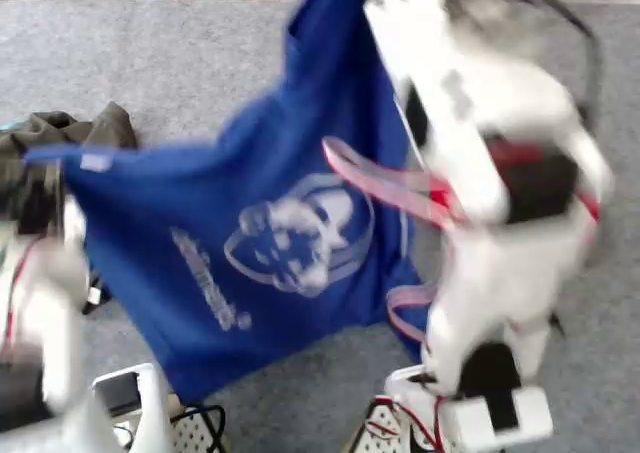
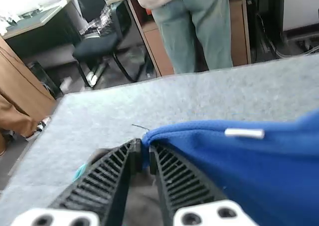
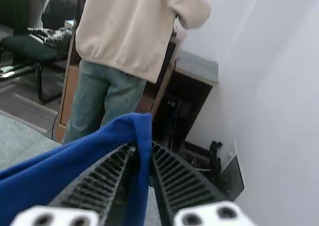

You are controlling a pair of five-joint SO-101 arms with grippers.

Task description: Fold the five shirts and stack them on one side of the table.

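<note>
I have the blue shirt held up over the grey table, spread between both arms. My left gripper is closed tight, a corner of the fabric pinched between its jaws. My right gripper is clamped the same way on another edge. A crumpled dark olive shirt lies near the corner in my left jaws.

Could not trace the right arm, smeared in the high view. Saw the blue shirt cut off at the top edge.
</note>
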